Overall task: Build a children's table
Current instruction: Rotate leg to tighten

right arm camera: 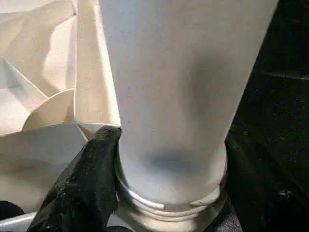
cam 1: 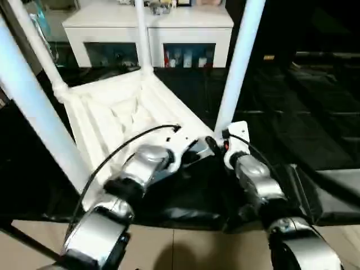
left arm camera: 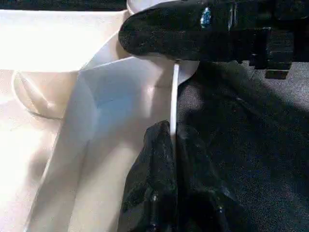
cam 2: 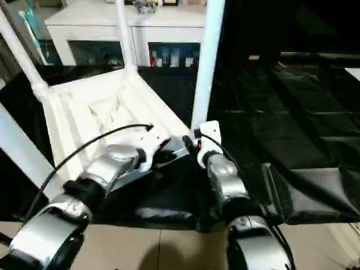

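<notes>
Black cloth [cam 1: 315, 146] lay under our table top [cam 1: 121, 115]; left gripper [left arm camera: 171, 159] pinched its rim, right gripper [right arm camera: 159, 193] hugged the near right leg [cam 1: 239, 62], needing straight pressure.

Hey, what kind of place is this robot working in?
Probably an indoor demo or lab room set up like a home: a white cabinet with glass doors holding small items, black sheeting spread over the work surface, and an upside-down white table being assembled.

A surface under black sheeting [cam 1: 315, 135] carries the upturned white table [cam 1: 121, 115]; apparently resting flat.
</notes>
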You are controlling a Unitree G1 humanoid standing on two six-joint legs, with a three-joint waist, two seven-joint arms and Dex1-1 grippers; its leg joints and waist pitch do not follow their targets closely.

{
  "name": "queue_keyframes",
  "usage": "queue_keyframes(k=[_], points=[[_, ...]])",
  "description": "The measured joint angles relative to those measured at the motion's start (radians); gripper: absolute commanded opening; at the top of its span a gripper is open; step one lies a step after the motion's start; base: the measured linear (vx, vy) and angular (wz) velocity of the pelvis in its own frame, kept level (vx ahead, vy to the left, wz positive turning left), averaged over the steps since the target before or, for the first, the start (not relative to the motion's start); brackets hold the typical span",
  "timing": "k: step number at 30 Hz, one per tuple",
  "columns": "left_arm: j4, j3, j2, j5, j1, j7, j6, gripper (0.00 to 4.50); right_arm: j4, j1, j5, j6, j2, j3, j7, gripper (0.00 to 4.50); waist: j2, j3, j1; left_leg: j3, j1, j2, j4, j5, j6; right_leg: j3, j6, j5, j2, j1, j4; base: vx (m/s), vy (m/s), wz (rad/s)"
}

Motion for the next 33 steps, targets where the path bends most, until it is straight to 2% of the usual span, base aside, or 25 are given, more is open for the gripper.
queue_keyframes(k=[2, 3, 10, 13, 19, 24, 29, 31, 33], points=[[0.007, 0.000, -0.002, 0.003, -0.002, 0.000, -0.010, 0.00, 0.002, -0.001, 0.000, -0.001, 0.001, -0.006, 0.002, 2.72, 0.000, 0.000, 0.000, -0.002, 0.000, -0.004, -0.001, 0.000, 0.000, 0.000, 0.000, 0.000, -0.003, 0.000, -0.001, 0.000, 0.000, 0.00], [0.009, 0.000, -0.003, 0.004, -0.002, 0.000, -0.013, 0.00, 0.002, -0.001, 0.000, -0.003, 0.001, -0.008, 0.003, 3.28, 0.000, 0.000, 0.000, -0.002, 0.000, -0.006, -0.001, 0.000, 0.000, 0.000, 0.000, 0.000, -0.006, 0.000, -0.001, 0.000, 0.000, 0.00], [0.026, 0.003, 0.013, 0.011, -0.005, 0.000, -0.045, 0.00, 0.005, 0.004, 0.025, -0.029, 0.008, -0.016, 0.061, 3.90, 0.000, 0.001, -0.003, -0.001, 0.001, -0.009, -0.002, 0.000, 0.001, -0.001, 0.000, 0.000, -0.009, -0.004, -0.001, 0.000, 0.000, 0.00], [0.020, 0.001, 0.030, 0.014, -0.002, -0.021, -0.049, 0.00, 0.003, 0.008, 0.021, -0.041, -0.023, -0.003, 0.121, 3.90, -0.002, 0.002, -0.003, -0.001, 0.001, -0.009, -0.006, 0.000, 0.001, -0.002, 0.000, 0.000, -0.009, -0.007, -0.001, 0.000, 0.000, 0.00], [-0.047, -0.020, 0.097, 0.010, 0.035, -0.171, -0.064, 0.00, -0.079, 0.062, 0.006, -0.135, -0.153, 0.065, 0.408, 3.90, -0.002, 0.003, 0.000, -0.001, 0.001, -0.009, -0.014, 0.000, 0.001, -0.003, -0.005, 0.004, -0.009, -0.008, -0.001, 0.000, 0.000, 0.00], [-0.134, -0.047, 0.184, -0.013, 0.101, -0.348, -0.132, 0.00, -0.192, 0.112, 0.048, -0.167, -0.239, 0.097, 0.642, 3.90, -0.001, 0.002, 0.010, 0.002, 0.002, -0.008, -0.016, 0.000, 0.001, -0.001, -0.012, 0.015, -0.009, -0.008, 0.004, 0.000, 0.000, 0.00], [-0.248, -0.074, 0.263, -0.045, 0.162, -0.506, -0.154, 0.00, -0.269, 0.166, 0.097, -0.149, -0.294, 0.132, 0.828, 3.90, -0.002, 0.002, 0.035, 0.007, 0.004, -0.003, -0.015, 0.001, 0.000, 0.001, -0.014, 0.018, -0.009, -0.009, 0.020, 0.023, -0.011, 0.05], [-0.277, -0.080, 0.279, -0.053, 0.177, -0.539, -0.153, 0.00, -0.290, 0.172, 0.105, -0.140, -0.302, 0.152, 0.877, 3.90, -0.003, 0.003, 0.040, 0.013, 0.005, -0.002, -0.014, 0.001, 0.000, 0.005, -0.017, 0.019, -0.009, -0.010, 0.030, 0.054, -0.024, 0.14], [-0.300, -0.083, 0.291, -0.057, 0.185, -0.575, -0.151, 0.00, -0.317, 0.187, 0.107, -0.136, -0.314, 0.172, 0.923, 3.90, -0.003, 0.003, 0.054, 0.021, 0.005, 0.004, -0.014, 0.001, 0.000, 0.004, -0.009, 0.014, -0.010, -0.011, 0.033, 0.057, -0.015, 0.09]])
